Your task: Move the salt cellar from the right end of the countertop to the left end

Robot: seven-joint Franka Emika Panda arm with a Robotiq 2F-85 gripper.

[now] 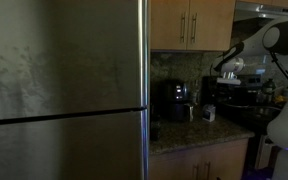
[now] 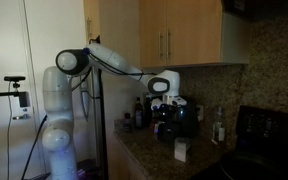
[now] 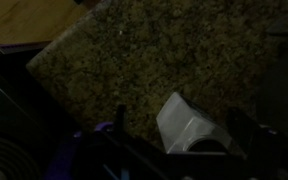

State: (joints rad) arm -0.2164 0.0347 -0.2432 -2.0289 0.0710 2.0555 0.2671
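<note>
The salt cellar is a small white container standing on the dark speckled countertop, beside the black appliance. It also shows in an exterior view near the countertop's front edge. My gripper hangs well above the counter, over the appliance area. In the wrist view the salt cellar lies below, between my two dark fingers, which are spread apart and hold nothing. The countertop fills only part of the view.
A tall steel fridge stands at one end of the counter. Wooden cabinets hang overhead. A black stove sits at the other end. Bottles stand behind the black appliance.
</note>
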